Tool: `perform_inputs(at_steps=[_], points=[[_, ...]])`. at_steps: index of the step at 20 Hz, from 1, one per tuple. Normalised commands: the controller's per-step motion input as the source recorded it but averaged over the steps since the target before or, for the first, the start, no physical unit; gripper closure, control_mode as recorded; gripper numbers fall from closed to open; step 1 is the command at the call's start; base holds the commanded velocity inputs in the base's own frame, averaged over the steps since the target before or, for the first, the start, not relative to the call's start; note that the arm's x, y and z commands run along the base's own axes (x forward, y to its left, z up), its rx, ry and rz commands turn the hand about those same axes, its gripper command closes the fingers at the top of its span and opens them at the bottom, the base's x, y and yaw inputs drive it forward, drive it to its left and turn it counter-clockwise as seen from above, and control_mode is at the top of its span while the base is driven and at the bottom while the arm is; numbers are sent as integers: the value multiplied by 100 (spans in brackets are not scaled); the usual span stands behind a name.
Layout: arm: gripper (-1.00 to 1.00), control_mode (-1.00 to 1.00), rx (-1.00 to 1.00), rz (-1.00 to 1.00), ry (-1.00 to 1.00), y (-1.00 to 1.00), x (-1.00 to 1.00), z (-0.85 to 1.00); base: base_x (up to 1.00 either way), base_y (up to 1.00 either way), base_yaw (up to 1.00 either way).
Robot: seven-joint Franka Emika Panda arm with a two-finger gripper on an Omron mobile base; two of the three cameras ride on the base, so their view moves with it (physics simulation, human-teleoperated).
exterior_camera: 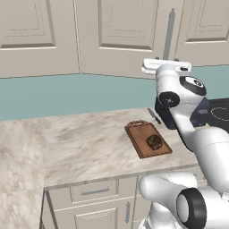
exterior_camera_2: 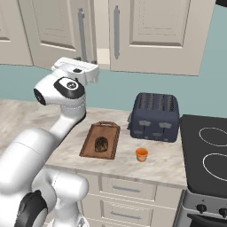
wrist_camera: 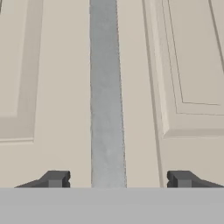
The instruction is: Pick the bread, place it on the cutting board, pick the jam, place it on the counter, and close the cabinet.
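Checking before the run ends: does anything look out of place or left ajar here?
One cabinet door stands slightly ajar, leaving a gap onto the cream interior beside its closed neighbour. The open gripper faces its grey bar handle. The bread sits on the cutting board; the jam stands upright on the counter.

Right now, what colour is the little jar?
Orange jam, clearest in the right base view.

a glossy white robot arm (exterior_camera: 210,152) built of thick rounded segments, rising from the lower right of the left base view. dark grey, almost black circular caps with pale rings mark its joints. a flat white hand block tops it. in the hand view, two small dark grey gripper (wrist_camera: 118,179) fingertips sit low.
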Motion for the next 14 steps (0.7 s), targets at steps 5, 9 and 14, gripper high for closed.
perform_inputs(at_steps=[5, 9, 14], points=[[-100, -100, 0, 9, 0, 0, 34, -15, 0, 0, 0], [-100, -100, 0, 8, 0, 0, 37, -17, 0, 0, 0], [-100, -100, 0, 8, 0, 0, 39, -18, 0, 0, 0]])
